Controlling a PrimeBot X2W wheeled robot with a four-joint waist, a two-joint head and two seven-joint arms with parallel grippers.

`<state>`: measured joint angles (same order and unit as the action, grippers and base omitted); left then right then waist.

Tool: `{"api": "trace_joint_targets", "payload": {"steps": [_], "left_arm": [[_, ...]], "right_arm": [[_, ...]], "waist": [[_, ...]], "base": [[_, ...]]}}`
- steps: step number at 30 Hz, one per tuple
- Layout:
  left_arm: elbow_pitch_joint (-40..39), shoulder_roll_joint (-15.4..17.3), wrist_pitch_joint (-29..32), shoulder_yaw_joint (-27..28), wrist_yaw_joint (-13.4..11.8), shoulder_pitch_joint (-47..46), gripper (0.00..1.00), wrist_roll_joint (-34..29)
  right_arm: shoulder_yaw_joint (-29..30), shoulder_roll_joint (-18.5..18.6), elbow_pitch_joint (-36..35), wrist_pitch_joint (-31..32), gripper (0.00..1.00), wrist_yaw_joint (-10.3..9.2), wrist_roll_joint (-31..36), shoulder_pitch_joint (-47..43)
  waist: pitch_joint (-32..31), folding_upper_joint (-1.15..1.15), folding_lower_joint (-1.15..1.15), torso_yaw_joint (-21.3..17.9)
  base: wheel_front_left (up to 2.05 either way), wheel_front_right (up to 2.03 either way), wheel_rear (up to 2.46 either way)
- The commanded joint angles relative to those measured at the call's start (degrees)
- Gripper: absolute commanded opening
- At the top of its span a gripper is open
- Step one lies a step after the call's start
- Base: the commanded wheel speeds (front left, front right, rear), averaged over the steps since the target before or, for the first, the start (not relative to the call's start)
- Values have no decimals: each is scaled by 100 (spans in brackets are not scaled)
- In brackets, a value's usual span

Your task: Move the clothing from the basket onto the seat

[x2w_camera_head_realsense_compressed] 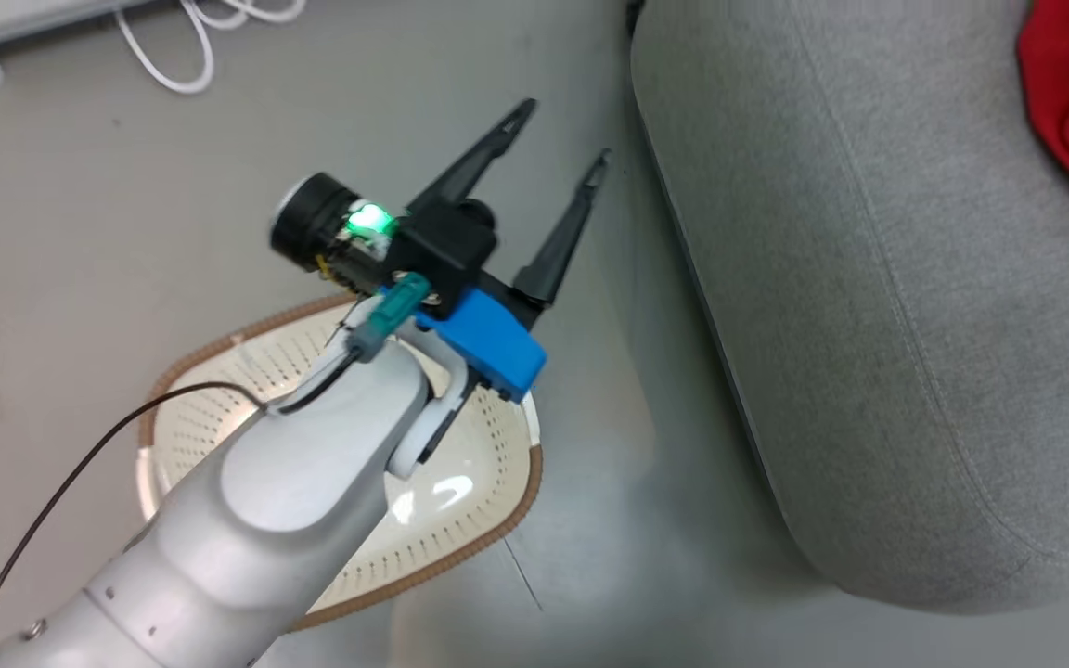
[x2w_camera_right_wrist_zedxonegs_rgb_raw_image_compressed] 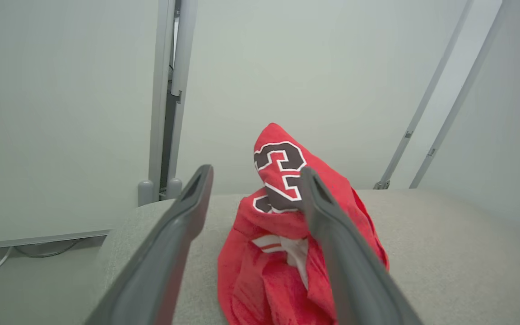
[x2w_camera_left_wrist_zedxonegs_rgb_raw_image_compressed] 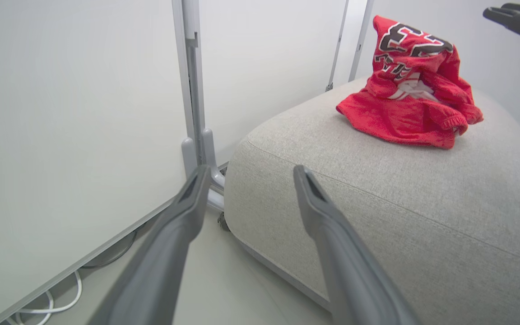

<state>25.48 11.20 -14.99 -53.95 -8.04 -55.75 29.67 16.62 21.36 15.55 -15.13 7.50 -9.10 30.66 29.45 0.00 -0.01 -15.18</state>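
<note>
Task looks near done, possibly finished. Clothing [x2w_camera_left_wrist_zedxonegs_rgb_raw_image_compressed: 411,104] sits as a red heap on the seat [x2w_camera_left_wrist_zedxonegs_rgb_raw_image_compressed: 377,203], toward its far end, the "23" on the raised peak. Whether a second, plain garment lies in the heap, cannot tell. Basket [x2w_camera_head_realsense_compressed: 460,529] stands on the floor beside the seat. What shows of its inside is bare, but the left forearm hides part, so that wants checking. Right gripper [x2w_camera_right_wrist_zedxonegs_rgb_raw_image_compressed: 255,172]: fingers wide apart in front of the heap, nothing clamped, contact unclear. Left gripper [x2w_camera_head_realsense_compressed: 563,132]: fingers spread, holding nothing, above the floor between basket and seat.
</note>
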Motion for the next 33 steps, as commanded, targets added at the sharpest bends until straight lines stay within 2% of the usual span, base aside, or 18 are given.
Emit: {"api": "trace_joint_targets", "payload": {"steps": [1, 7, 17, 26, 33], "left_arm": [[-54, 36, -23, 70, -38, 161, 100, -15], [-503, 126, -21, 1042, -207, 1014, 100, -263], [-921, -38, -22, 2501, -39, 2634, 100, -728], [-1150, -311, -22, 3506, 333, 3907, 100, -1161], [-1249, -543, -22, 4103, 623, 4559, 100, -1479]], "right_arm": [[-62, -34, -47, -2, 100, -2, -2, -131], [-904, -162, -284, -2, 100, -2, 76, -455], [-1867, -517, -349, -2, 100, -2, 57, -1148], [-1936, -854, -310, -1, 100, -2, -34, -1886], [-1723, -1099, -332, -1, 100, -2, -74, -2350]], "waist": [[-447, 0, 1, 219], [-1137, 0, 1, 536], [-2200, 0, 1, 1122], [-2824, 0, 1, 1448], [-2997, 0, 1, 1578]], "base": [[0, 0, 0], [0, 0, 0], [0, 0, 0], [0, 0, 0], [0, 0, 0]]}}
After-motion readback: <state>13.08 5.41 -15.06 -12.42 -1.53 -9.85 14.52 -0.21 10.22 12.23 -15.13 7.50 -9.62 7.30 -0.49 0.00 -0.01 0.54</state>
